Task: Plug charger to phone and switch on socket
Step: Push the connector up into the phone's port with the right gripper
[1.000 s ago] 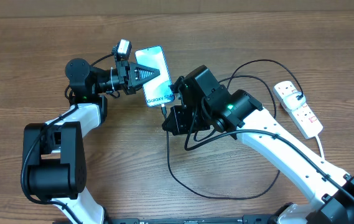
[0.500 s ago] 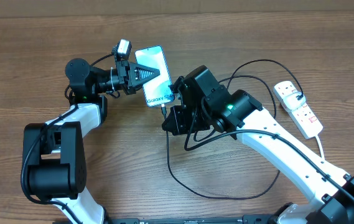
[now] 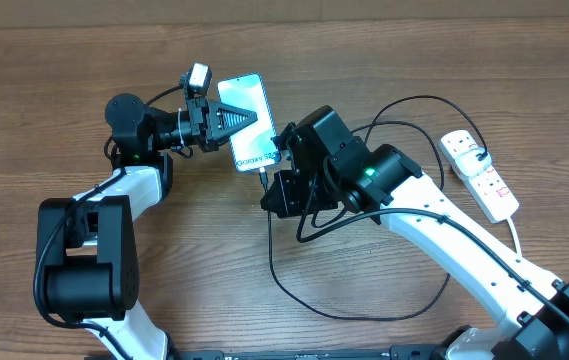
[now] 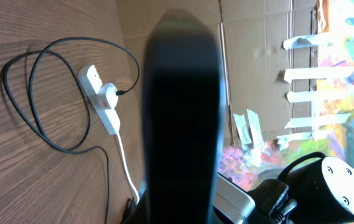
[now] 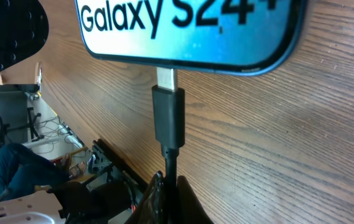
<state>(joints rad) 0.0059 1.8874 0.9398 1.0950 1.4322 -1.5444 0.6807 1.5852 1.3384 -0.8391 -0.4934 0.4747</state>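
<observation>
Black "Galaxy S24" and a cropped plus sign on the phone (image 5: 189, 37) screen, lettering partly readable overhead

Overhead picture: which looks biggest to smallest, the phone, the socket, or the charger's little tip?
1. The phone and the socket, about tied: the phone looks wider and the socket looks longer, so I won't rank them.
2. The charger tip, by far the smallest, a tiny black bit at the phone's end.
</observation>
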